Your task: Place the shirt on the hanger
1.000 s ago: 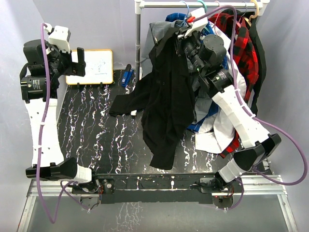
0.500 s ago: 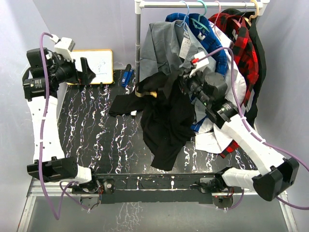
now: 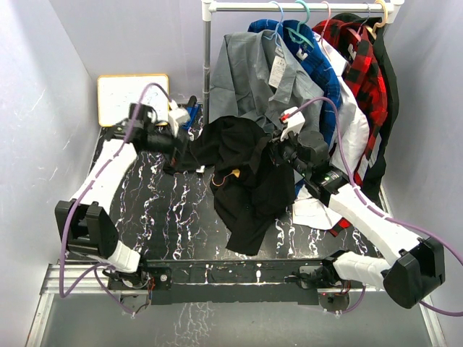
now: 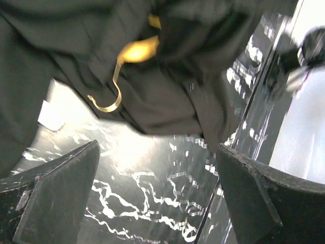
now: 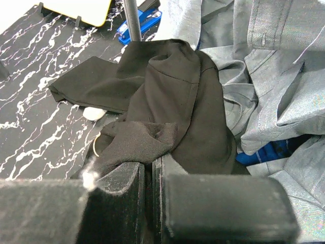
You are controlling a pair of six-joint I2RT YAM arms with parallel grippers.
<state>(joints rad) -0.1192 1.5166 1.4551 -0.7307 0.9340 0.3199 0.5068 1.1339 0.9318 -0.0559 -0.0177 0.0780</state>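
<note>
The black shirt hangs bunched from my right gripper, its lower part lying on the black marbled table. The right wrist view shows the jaws shut on a fold of the black fabric. The yellow-orange hanger is mostly hidden inside the shirt; only its curved hook shows below the fabric, also in the left wrist view and the right wrist view. My left gripper is at the shirt's left sleeve, open and empty, a little short of the hook.
A grey button shirt, a blue garment and a red-and-black plaid shirt hang on the rail behind. The rail's post, a whiteboard and a blue object stand at the back. A small white thing lies by the sleeve.
My right gripper has come down and forward from the rail with the black shirt. My left arm has swung right and down from the whiteboard to the shirt's left side.
</note>
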